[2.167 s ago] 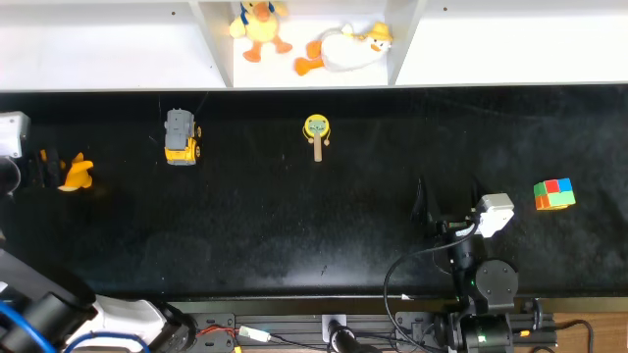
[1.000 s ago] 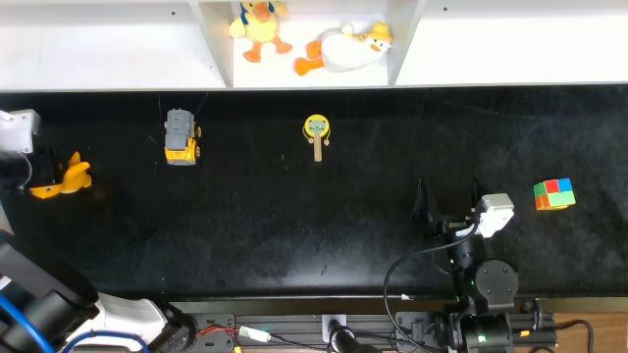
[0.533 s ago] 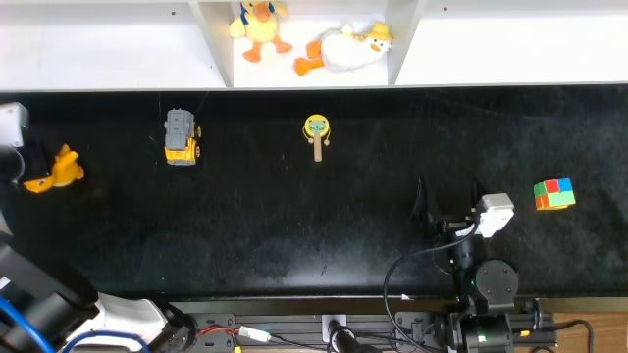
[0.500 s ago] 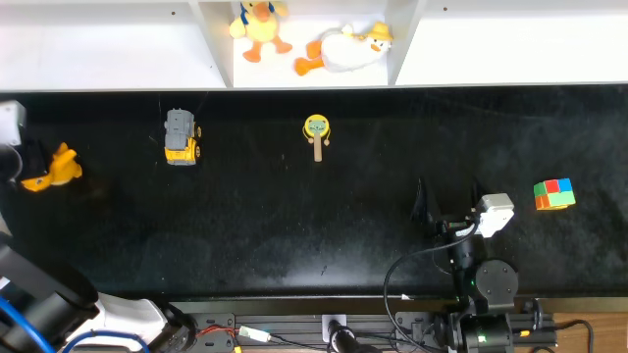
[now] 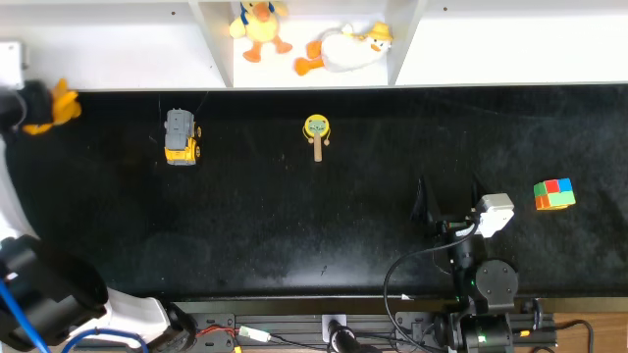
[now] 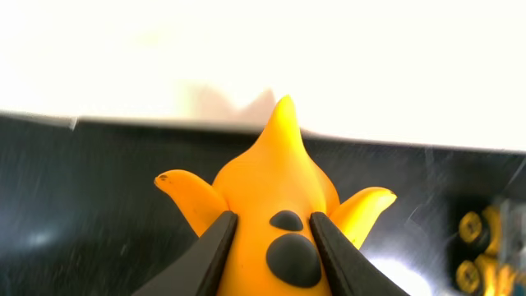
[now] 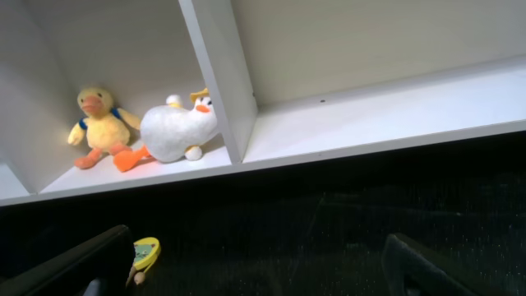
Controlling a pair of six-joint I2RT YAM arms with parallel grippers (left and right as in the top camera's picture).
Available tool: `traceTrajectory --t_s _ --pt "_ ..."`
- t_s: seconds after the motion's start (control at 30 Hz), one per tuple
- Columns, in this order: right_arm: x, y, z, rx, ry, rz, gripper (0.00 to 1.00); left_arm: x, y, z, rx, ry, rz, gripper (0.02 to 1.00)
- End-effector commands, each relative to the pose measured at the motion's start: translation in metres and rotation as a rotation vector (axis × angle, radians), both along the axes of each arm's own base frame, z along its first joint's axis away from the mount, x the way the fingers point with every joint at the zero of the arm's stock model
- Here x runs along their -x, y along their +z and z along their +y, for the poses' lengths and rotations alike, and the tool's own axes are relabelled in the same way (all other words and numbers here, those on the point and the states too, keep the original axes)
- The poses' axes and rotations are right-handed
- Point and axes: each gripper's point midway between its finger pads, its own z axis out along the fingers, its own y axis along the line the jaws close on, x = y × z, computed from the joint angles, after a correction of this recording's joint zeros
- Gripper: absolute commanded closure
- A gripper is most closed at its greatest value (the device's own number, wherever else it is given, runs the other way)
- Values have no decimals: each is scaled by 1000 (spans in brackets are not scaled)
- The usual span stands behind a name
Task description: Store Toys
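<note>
Far left: the left gripper (image 5: 27, 104) is at the back left corner of the black table (image 5: 294, 226), beside the front edge of the white shelf unit (image 5: 118, 49). Its fingers (image 6: 212, 256) are closed against both sides of the orange toy figure (image 6: 279, 185), which they grip. The yellow and grey toy truck (image 5: 181, 135) stands on the table to the right of it.

Centre: the yellow duck plush (image 5: 259, 27) and the white goose plush (image 5: 345, 47) lie in the middle shelf compartment. The round-headed stick toy (image 5: 316, 135) lies on the table in front of them.

Right: the right gripper (image 5: 446, 193) is near the table's front, jaws wide apart and holding nothing. The coloured cube (image 5: 553, 194) sits to its right, apart from it.
</note>
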Motion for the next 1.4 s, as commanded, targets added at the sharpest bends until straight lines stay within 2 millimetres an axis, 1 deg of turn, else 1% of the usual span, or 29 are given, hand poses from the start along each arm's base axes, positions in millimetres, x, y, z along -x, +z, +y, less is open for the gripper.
traceTrajectory --t_s 0.03,0.17,0.3,0.37,0.53,0.63,0.77,0.87,0.97,1.07,1.17,1.23,1.4 --pt "0 -4 2 3 11 0 5 -25 16 -13 19 3 -85 717" --pt "0 -4 2 3 11 0 5 -38 15 -17 23 1 -112 715" --pt "0 -4 2 3 11 0 5 -46 1 -17 55 9 -103 717" --pt "0 -4 2 3 11 0 5 -50 -1 -18 73 10 -117 744" --pt "0 -4 2 3 11 0 5 -61 8 -13 63 25 -174 750" --pt "0 -4 2 3 11 0 7 -64 9 -12 62 26 -186 752" --pt "0 -4 2 3 11 0 5 -66 1 -14 71 23 -170 752" --pt "0 -4 2 3 11 0 5 -69 -9 -17 83 20 -151 752" --pt "0 -4 2 3 11 0 5 -74 -21 -20 91 15 -134 752" --pt "0 -4 2 3 11 0 5 -80 -26 -20 85 11 -137 741" --pt "0 -4 2 3 11 0 5 -86 -27 -18 78 8 -156 737" --pt "0 -4 2 3 11 0 5 -90 -26 -16 71 7 -170 709" --pt "0 -4 2 3 11 0 7 -97 -24 -14 58 2 -200 709"
